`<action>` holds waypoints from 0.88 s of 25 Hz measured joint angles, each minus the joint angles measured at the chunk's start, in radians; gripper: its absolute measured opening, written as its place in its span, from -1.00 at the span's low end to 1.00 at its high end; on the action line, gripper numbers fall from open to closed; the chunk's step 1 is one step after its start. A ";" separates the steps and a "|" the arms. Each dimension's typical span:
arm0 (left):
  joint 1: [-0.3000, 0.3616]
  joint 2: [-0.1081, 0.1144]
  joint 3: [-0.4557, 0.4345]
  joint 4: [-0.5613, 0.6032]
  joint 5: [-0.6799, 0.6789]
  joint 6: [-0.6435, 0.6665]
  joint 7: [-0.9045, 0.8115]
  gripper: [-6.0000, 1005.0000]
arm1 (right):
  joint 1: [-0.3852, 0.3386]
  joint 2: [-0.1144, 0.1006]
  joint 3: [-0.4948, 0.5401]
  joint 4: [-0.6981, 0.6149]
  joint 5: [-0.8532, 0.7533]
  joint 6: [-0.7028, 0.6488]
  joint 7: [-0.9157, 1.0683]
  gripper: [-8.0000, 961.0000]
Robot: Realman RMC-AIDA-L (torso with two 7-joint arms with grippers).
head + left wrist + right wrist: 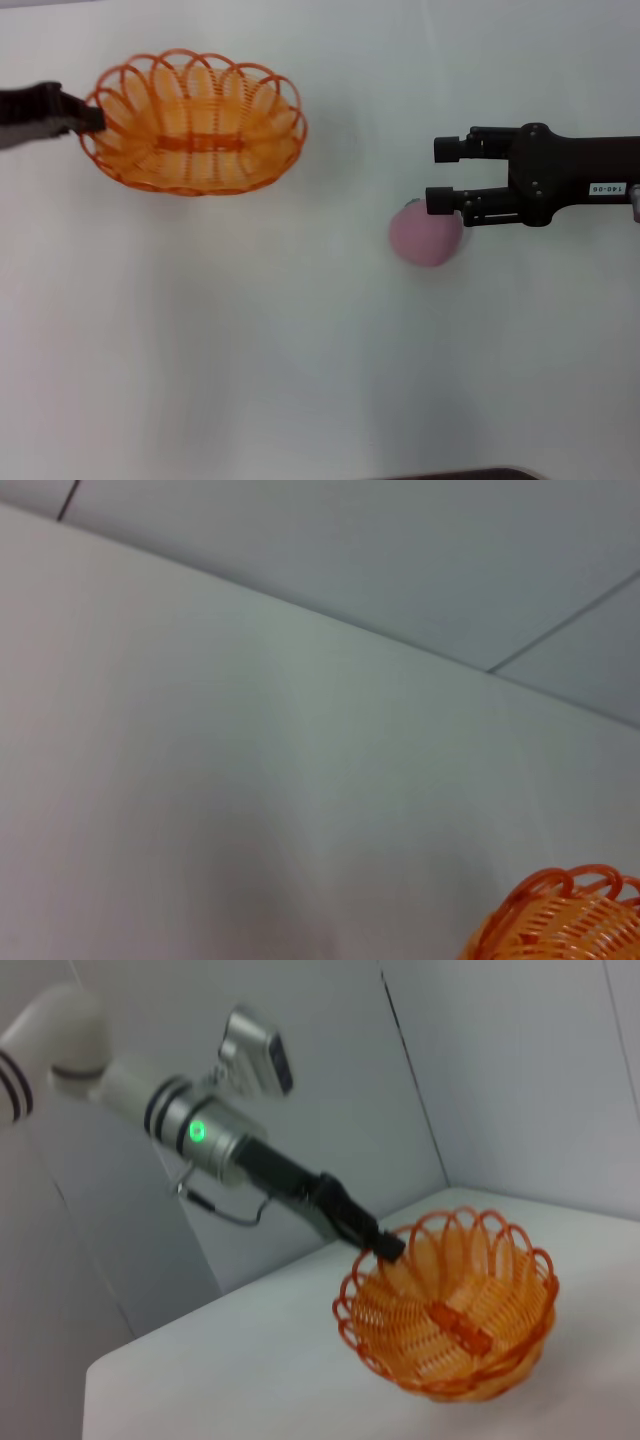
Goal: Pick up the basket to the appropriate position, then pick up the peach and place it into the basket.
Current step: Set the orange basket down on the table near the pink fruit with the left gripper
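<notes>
From the head view, my left gripper pinches the scalloped rim of the basket at its left end, on the far left of the worktop. My right gripper hangs with its fingers spread, the lower one just over the peach, which sits well to the right of the basket.

My left wrist view shows only a corner of the basket and bare worktop.

My right wrist view shows my left gripper clamped on the rim of the basket; I cannot tell whether the basket is resting or lifted.

I judge the peach pick is next: I should centre my spread fingers around the fruit's widest part, descend squarely, and close gently so it doesn't roll.
</notes>
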 joint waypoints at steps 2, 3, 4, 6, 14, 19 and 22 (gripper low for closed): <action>0.029 0.001 0.005 -0.047 -0.059 -0.024 0.000 -0.88 | -0.003 -0.001 0.002 0.000 0.008 0.000 -0.001 0.63; 0.055 0.002 0.010 -0.079 -0.098 -0.050 0.000 -0.88 | -0.004 -0.001 0.003 0.000 0.010 0.000 -0.001 0.63; 0.055 0.002 0.010 -0.079 -0.098 -0.050 0.000 -0.88 | -0.005 -0.002 0.005 0.000 0.011 -0.001 -0.001 0.63; 0.073 0.000 0.011 -0.090 -0.110 -0.060 0.000 -0.88 | -0.006 -0.003 0.008 0.000 0.011 -0.002 -0.001 0.63; 0.093 0.000 0.057 -0.156 -0.116 -0.098 0.000 -0.87 | -0.009 -0.004 0.009 0.000 0.011 -0.002 -0.003 0.63; 0.095 0.000 0.065 -0.163 -0.121 -0.108 0.004 -0.86 | -0.008 -0.003 0.009 0.000 0.011 -0.001 -0.004 0.62; 0.095 0.002 0.066 -0.178 -0.122 -0.123 0.004 -0.86 | -0.008 -0.002 0.009 0.000 0.011 -0.001 -0.004 0.62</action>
